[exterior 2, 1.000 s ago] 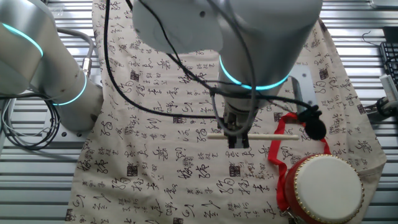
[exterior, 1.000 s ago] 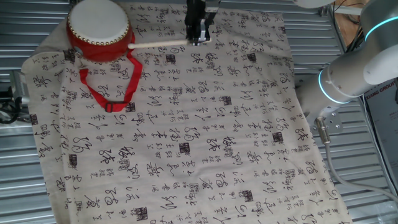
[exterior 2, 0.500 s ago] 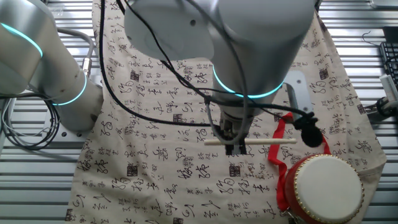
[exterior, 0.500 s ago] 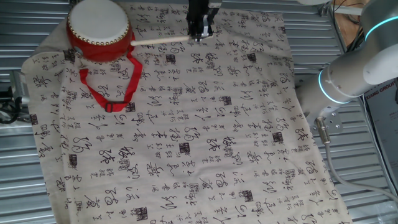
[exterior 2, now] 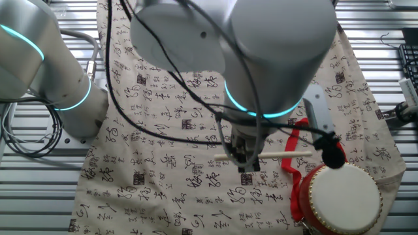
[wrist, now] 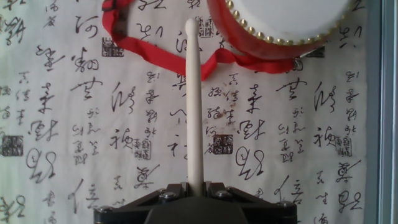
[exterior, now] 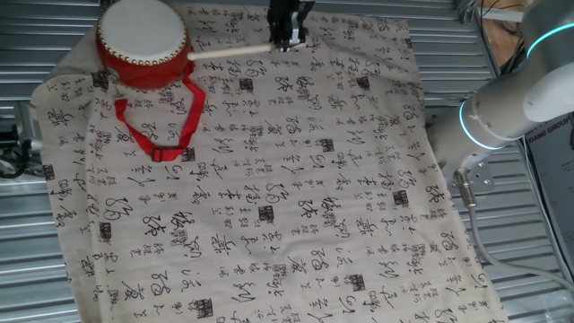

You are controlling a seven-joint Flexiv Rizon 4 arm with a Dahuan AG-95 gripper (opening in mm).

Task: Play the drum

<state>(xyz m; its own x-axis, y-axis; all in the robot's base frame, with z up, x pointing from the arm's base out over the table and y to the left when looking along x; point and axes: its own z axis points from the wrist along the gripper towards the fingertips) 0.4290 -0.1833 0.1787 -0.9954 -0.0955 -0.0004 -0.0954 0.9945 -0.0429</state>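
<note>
The drum has a red body and a cream-white head; it stands at the far left corner of the printed cloth, its red strap with a buckle lying in front of it. It also shows in the other fixed view and at the top of the hand view. My gripper is shut on a thin pale wooden stick, held level above the cloth. The stick's tip points toward the drum and is just beside its rim. In the hand view the stick runs up from my gripper over the strap.
A cloth with black calligraphy covers the table. Ribbed metal surface shows around it. The arm's base stands at the left of the other fixed view, with cables beside it.
My gripper has moved the stick a little toward the drum; in the fixed view it has shifted up-frame, the stick's tip now near the drum's upper rim.
</note>
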